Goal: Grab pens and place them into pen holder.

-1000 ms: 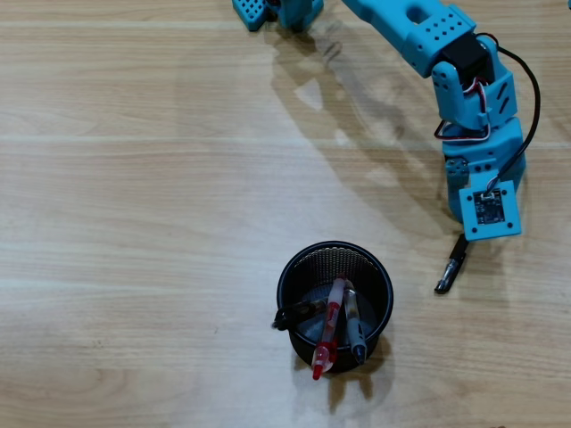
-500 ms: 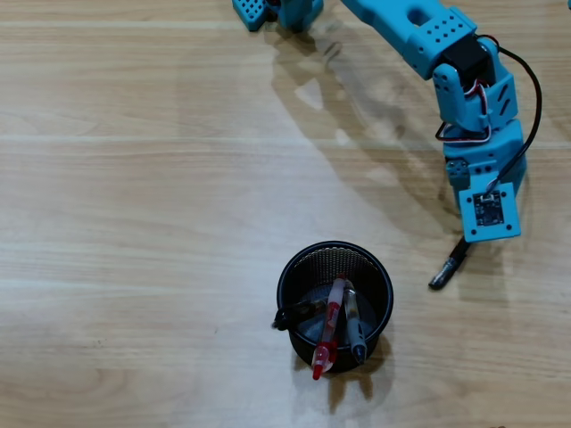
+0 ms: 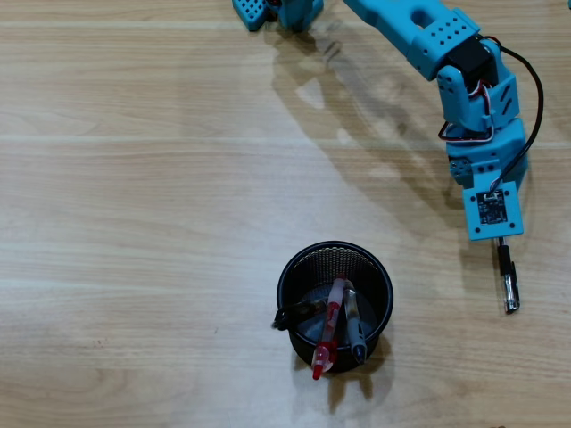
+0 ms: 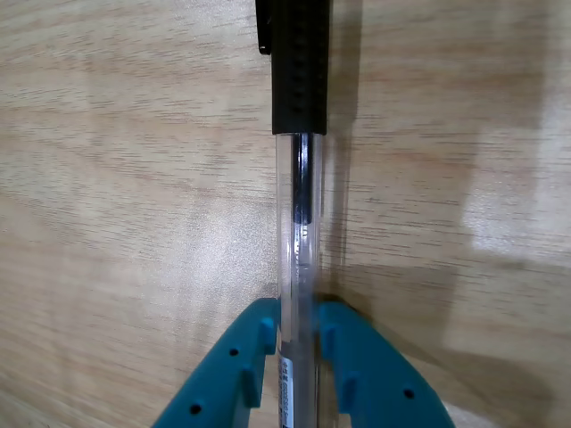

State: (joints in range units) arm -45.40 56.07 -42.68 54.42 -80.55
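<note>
Pale wood-grain tabletop (image 3: 134, 178); blue arm, pen held.
Clear pen with black cap (image 4: 299, 178): clamped between the end effector (image 4: 297, 334) fingers, long axis running straight away from the wrist camera, cap outermost, right of the black mesh pen holder (image 3: 294, 267) seen overhead. End effector hidden under the wrist there. Three pens (image 3: 335, 325) lean in the holder.
</note>
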